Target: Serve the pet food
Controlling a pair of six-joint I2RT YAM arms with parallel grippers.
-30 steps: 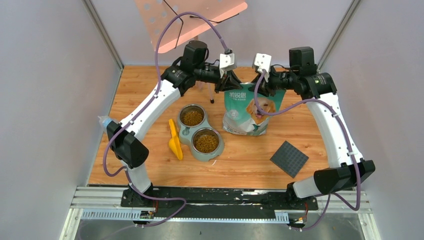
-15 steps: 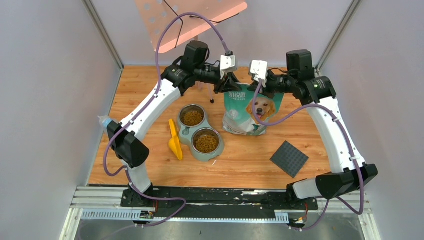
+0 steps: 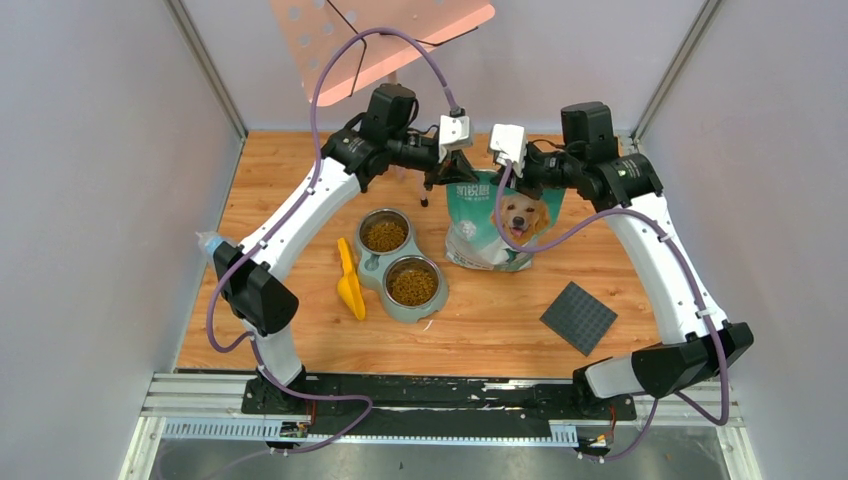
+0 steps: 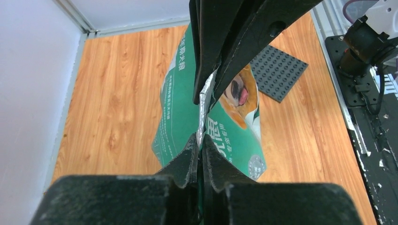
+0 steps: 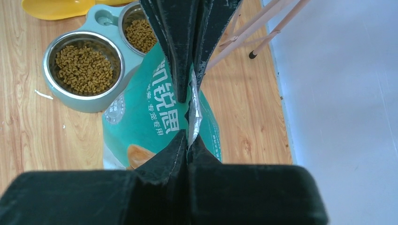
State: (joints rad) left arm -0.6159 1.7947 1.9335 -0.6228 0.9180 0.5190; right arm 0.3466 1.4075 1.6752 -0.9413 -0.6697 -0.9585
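Shifted inward since second ago: right gripper [image 3: 510,180], now clamped on bag [image 3: 497,235] top edge. Left gripper [image 4: 201,117]: likewise newly clamped, same edge. Pet food [image 3: 411,284]: filling both bowls [image 3: 428,305], left of bag. Judged: serving done, bag closing underway.

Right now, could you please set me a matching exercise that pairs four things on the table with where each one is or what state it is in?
Things:
1. yellow scoop
2. dog food bag
3. dark grey studded plate
4. kibble

Places or states:
A. lying in both steel bowls
B. top edge pinched by the left claw and the right claw
C. flat, just left of the steel bowls
D. flat, on its own, right of the bag

Pairs: 1-C, 2-B, 3-D, 4-A
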